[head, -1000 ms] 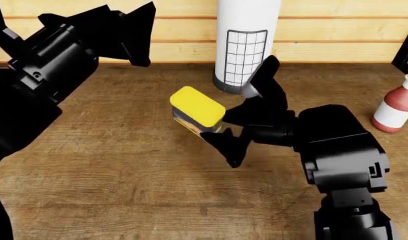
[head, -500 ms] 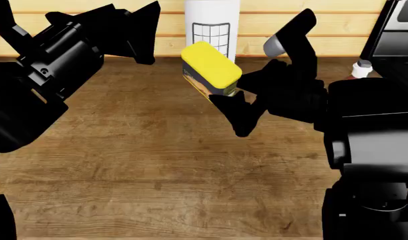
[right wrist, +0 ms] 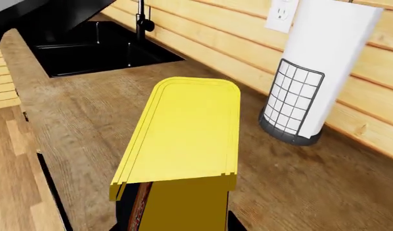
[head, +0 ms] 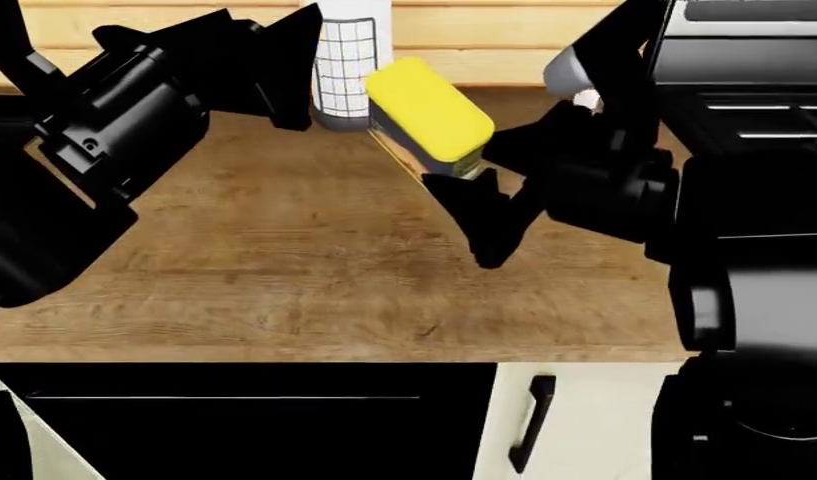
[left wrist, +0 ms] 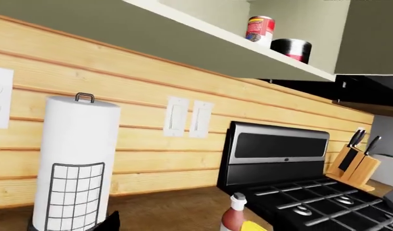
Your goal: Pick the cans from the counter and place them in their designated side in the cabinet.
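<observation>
The squat tin with the yellow lid (head: 428,118) is tilted and held in the air above the counter (head: 248,260) by my right gripper (head: 486,158), which is shut on its dark body. In the right wrist view the tin's lid (right wrist: 186,130) fills the middle. A corner of it shows in the left wrist view (left wrist: 254,226). The red-and-white can (left wrist: 259,30) stands on the upper cabinet shelf (left wrist: 203,36) beside a dark tin (left wrist: 291,48). My left gripper (head: 268,50) is open and empty, up at the left of the yellow tin.
A white paper-towel roll in a black wire holder (head: 351,55) stands at the back wall. The black stove (head: 762,70) is at the right, with a red sauce bottle (left wrist: 234,216) beside it. A sink (right wrist: 87,48) is set in the counter. A knife block (left wrist: 355,166) stands past the stove.
The view has pulled back: the counter's front edge and lower cabinet doors now show. My right gripper still holds the yellow tin, now in front of the towel roll and nearer the stove.
</observation>
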Tool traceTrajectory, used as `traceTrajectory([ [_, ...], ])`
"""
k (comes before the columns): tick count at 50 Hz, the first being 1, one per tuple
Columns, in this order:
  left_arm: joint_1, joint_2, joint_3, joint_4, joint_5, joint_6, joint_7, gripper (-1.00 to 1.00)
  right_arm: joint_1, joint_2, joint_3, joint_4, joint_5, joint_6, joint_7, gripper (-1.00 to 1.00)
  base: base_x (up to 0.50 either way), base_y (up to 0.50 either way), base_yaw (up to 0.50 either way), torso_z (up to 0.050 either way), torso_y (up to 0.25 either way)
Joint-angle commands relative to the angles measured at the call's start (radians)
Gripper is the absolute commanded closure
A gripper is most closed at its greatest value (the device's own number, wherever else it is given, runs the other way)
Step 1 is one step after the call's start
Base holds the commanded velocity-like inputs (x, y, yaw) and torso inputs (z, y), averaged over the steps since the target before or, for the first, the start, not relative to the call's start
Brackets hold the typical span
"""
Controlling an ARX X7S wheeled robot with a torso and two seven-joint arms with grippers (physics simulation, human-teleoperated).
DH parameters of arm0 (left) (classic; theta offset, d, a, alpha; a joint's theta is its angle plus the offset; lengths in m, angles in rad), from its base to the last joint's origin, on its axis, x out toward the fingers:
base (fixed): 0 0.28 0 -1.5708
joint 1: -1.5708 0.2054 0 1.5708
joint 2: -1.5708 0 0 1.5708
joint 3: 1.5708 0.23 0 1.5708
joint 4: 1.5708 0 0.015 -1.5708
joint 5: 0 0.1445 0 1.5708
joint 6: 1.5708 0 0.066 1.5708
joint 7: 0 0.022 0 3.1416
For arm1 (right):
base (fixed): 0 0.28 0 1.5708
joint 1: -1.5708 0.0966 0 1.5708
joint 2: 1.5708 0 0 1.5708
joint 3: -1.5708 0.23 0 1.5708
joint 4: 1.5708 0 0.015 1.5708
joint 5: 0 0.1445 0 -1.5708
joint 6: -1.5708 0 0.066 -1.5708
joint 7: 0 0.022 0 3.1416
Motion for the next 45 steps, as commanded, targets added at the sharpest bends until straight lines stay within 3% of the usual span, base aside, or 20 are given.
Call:
traceTrajectory([
  [1,0.006,-0.004,-0.002,0.004,-0.006,0.004,-0.006,-1.00,0.026,-0.011,0.003,-0.020,-0.003,0.021,0.009,1.00,-0.48,-0.29,0.00,0.000,0.000],
  [7,0.010,-0.006,-0.006,0.010,-0.013,0.005,-0.013,-1.00,0.134,-0.073,0.018,0.086,-0.088,0.073,0.084,1.00,0.00,0.00,0.00,0.000,0.000],
  [10,0.009,-0.007,-0.006,0.010,-0.016,0.007,-0.013,-1.00,0.216,-0.186,0.019,0.205,-0.471,0.074,-0.188,1.00,0.00,0.00,0.00,0.000,0.000],
  [17,0.010,-0.010,-0.008,0.003,-0.013,0.013,-0.007,-1.00,0.422,-0.193,0.076,0.405,-0.826,0.074,-0.507,1.00,0.00,0.00,0.00,0.000,0.000],
  [41,0.000,-0.005,-0.002,-0.011,-0.005,0.033,0.010,-1.00,0.883,-0.193,0.041,0.604,-0.860,0.074,-0.508,1.00,0.00,0.00,0.00,0.000,0.000],
  [42,-0.001,-0.005,-0.002,-0.011,-0.006,0.034,0.010,-1.00,0.912,-0.193,0.049,0.623,-0.833,0.074,-0.465,1.00,0.00,0.00,0.00,0.000,0.000],
  [45,-0.001,-0.005,-0.008,-0.004,-0.018,0.035,0.008,-1.00,1.029,-0.193,0.083,0.705,-0.522,0.074,-0.116,1.00,0.00,0.00,0.00,0.000,0.000],
])
